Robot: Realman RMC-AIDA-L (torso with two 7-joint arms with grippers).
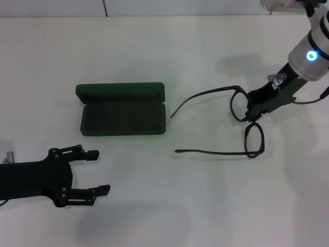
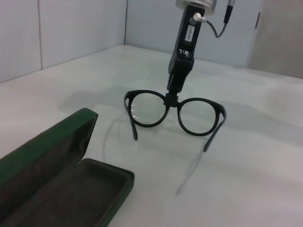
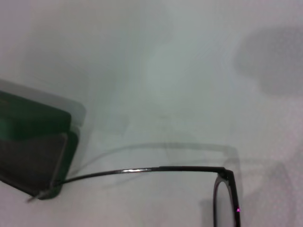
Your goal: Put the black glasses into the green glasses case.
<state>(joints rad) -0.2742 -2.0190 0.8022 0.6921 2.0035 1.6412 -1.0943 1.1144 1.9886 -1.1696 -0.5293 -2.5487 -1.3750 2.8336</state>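
I see a printed white label on my right gripper as it pinches the bridge of the black glasses (image 1: 245, 123) on the tabletop (image 1: 154, 206), right of the open green glasses case (image 1: 122, 109), while my left hand (image 1: 97, 171) rests spread.

Black end effectors (image 1: 97, 171); white forearm (image 1: 308, 54), blue light.

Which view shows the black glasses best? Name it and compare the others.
Left wrist view: black glasses face on, both rims visible, right gripper pinching the bridge. Head view shows them whole from above, rims foreshortened. Right wrist view catches only one temple and a rim.
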